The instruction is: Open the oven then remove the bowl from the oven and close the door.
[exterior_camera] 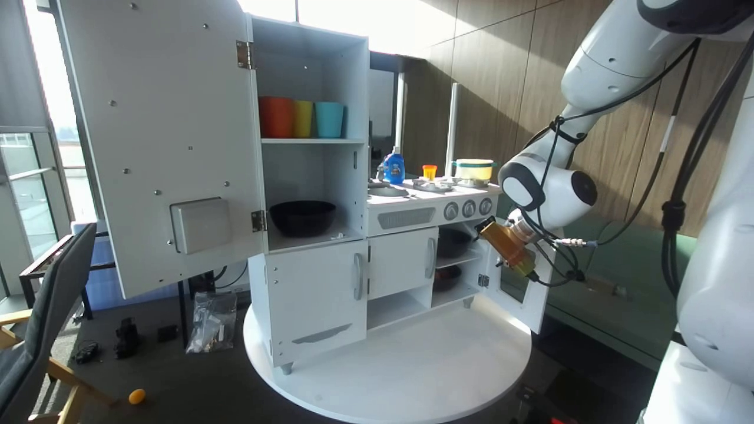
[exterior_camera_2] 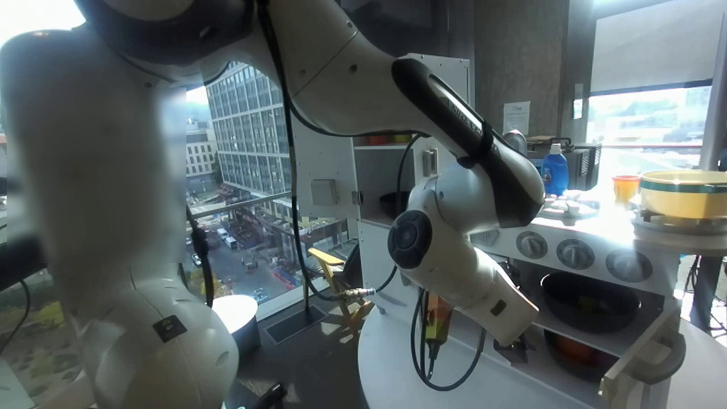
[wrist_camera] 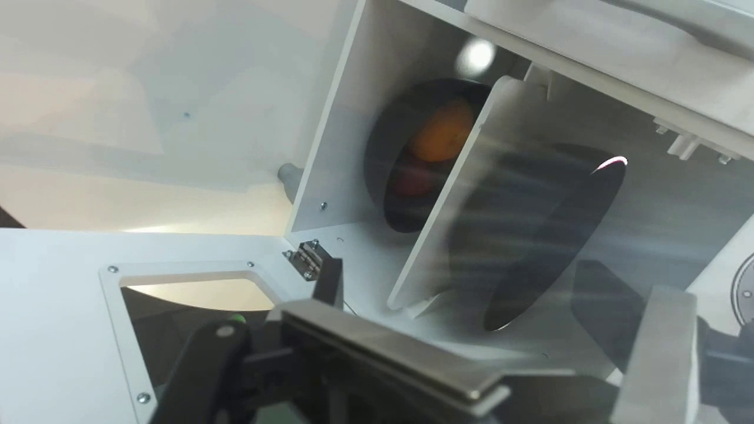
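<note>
A round white table [exterior_camera: 406, 377] carries a toy kitchen [exterior_camera: 377, 225].

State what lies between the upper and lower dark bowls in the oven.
A white shelf lies between the upper bowl and the lower bowl; this shows in the wrist view and both exterior views.

In an exterior view the camera stands off the front edge of the round white tabletop [exterior_camera: 412, 377], facing the toy kitchen [exterior_camera: 400, 259] at a slant, its tall cupboard [exterior_camera: 318, 294] nearer. In an exterior view, close behind the robot arm [exterior_camera_2: 352, 68], the camera looks along the toy kitchen from the tabletop edge by the oven [exterior_camera_2: 625, 342]. Both exterior views share the control knobs [exterior_camera: 468, 208]. The wrist view, nearest, looks past the gripper [wrist_camera: 554, 353] into the oven, rolled sideways; all three share the oven door [wrist_camera: 53, 330].
</note>
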`<action>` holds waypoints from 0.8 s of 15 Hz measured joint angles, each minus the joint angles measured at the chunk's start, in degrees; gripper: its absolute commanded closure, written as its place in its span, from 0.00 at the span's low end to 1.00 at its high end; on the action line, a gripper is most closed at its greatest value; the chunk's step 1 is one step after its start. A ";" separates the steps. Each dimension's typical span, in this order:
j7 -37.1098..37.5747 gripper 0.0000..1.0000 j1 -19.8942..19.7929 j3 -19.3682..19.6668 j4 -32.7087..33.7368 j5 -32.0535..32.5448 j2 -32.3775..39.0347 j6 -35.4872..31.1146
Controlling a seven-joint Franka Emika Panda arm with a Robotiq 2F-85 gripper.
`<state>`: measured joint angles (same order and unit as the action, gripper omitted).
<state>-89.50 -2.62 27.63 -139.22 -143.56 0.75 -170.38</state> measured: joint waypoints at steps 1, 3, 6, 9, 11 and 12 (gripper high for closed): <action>0.80 0.00 0.31 -0.12 0.85 0.00 1.22 0.00; 2.63 0.00 1.35 0.07 2.89 0.00 3.74 0.00; 6.59 0.00 4.74 1.93 6.26 0.00 8.15 0.00; 12.71 0.00 10.61 5.41 9.29 0.00 14.07 0.07; 18.04 0.00 15.91 9.14 11.40 0.00 18.62 0.18; 21.29 0.00 18.75 11.33 12.52 0.00 20.97 0.24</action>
<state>-68.21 16.13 38.95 -126.71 -143.56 21.72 -170.13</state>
